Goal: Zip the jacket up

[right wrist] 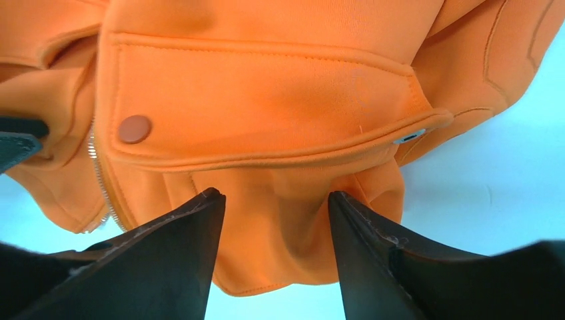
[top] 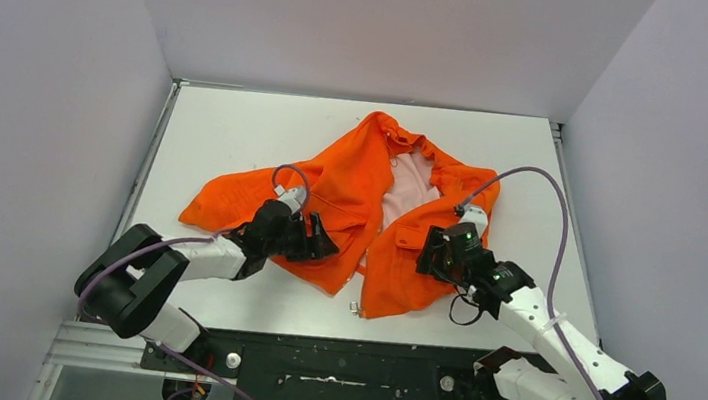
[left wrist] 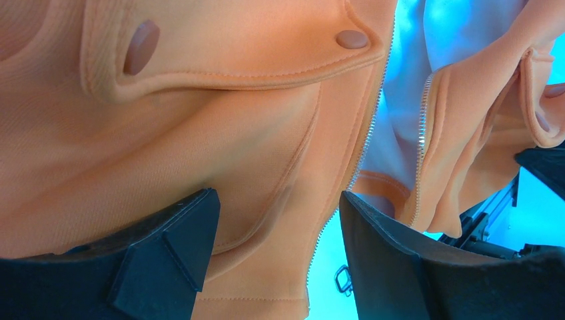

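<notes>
Checking my feeds: left arm (top: 213,256) and right arm (top: 533,316) both reach in from the near edge. Both sets of jaws are spread wide over the lower front panels of the jacket (top: 351,190), clamping nothing. Left jaws straddle orange fabric right beside the zipper (left wrist: 361,153); right jaws point at a snap pocket flap (right wrist: 266,107). Jacket lies mid-desk (top: 218,124), unzipped, pink lining (top: 410,186) showing, collar at the far end.

Bright orange jacket (top: 341,189) on a white table (top: 226,135)
Pale pink lining (top: 410,188), silvery-white zipper teeth (left wrist: 373,113), brown snap buttons (right wrist: 134,129); the fabric is plain.
</notes>
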Available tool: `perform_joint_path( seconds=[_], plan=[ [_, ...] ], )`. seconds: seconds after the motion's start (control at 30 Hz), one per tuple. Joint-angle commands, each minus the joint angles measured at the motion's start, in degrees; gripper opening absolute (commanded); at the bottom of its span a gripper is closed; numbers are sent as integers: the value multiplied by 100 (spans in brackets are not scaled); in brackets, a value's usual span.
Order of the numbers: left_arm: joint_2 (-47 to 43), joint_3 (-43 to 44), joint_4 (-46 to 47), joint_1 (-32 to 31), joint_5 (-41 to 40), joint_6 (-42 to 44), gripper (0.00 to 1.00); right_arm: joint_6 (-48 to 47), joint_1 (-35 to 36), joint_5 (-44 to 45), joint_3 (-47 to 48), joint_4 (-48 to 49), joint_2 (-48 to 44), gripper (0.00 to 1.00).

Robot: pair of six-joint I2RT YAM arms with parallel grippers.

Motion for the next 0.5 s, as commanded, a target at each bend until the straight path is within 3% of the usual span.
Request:
perform_joint_path(
  seconds=[0.0, 0.27, 0.47],
  plan=[
    [-300, -83, -137, -6, -166, 111, 66, 37, 141, 407, 549, -410, -306, 61],
    [-592, -84, -366, -6, -200, 166, 66, 129, 951, 1050, 1161, -561, -67, 64],
    [-695, -113, -443, -12, -223, 175, 66, 26, 1022, 1026, 1281, -107, 471, 65]
  ],
)
